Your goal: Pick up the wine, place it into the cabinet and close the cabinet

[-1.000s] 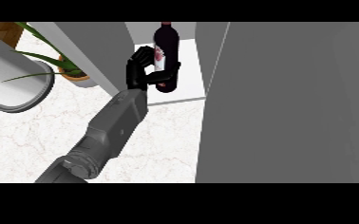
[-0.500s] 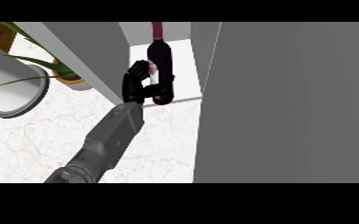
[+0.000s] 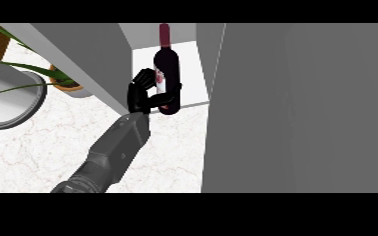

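The dark wine bottle (image 3: 167,62) with a red label is held nearly upright at the front edge of the open cabinet (image 3: 191,80), neck pointing to the back. My left hand (image 3: 144,94) sits at the bottle's left side near its base, fingers and thumb curled round the lower body. The grey forearm runs in from the lower left across the marble floor (image 3: 44,145). The right hand shows nowhere.
The grey cabinet door (image 3: 295,105) stands open and fills the right half of the view. The cabinet's left wall (image 3: 88,55) rises beside my hand. A potted plant (image 3: 65,84) and a round grey vessel (image 3: 15,102) stand at the far left.
The bottle has stayed nearly upright. My left hand has stayed curled round it.
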You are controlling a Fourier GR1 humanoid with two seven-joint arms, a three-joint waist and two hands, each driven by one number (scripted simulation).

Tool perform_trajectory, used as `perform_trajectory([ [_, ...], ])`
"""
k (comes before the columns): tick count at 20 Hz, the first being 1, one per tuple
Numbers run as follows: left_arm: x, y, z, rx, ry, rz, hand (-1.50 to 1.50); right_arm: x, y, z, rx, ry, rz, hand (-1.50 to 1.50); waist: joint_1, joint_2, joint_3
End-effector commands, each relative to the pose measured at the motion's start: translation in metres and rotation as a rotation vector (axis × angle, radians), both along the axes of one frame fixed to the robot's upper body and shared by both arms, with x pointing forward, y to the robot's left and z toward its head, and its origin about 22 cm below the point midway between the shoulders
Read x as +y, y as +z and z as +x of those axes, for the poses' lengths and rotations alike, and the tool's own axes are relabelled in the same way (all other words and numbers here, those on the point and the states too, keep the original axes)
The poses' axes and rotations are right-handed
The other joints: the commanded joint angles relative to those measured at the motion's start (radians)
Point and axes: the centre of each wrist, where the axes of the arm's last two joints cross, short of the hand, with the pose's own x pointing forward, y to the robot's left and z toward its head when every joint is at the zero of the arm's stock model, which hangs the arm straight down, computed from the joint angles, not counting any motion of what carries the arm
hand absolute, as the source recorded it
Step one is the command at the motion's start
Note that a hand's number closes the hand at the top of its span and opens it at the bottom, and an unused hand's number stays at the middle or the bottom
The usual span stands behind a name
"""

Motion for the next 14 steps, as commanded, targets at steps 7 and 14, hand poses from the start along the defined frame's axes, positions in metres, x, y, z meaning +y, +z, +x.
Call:
perform_trajectory([
  [7, -0.013, 0.024, 0.017, -0.018, 0.01, 0.002, 1.5, -0.006, 0.001, -0.005, 0.023, 0.02, 0.023, -1.5, -0.012, -0.004, 0.0],
  [14, -0.03, 0.059, 0.039, -0.04, 0.021, 0.02, 1.5, -0.004, 0.001, -0.003, 0.008, 0.012, 0.015, -1.5, -0.003, -0.002, 0.0],
])
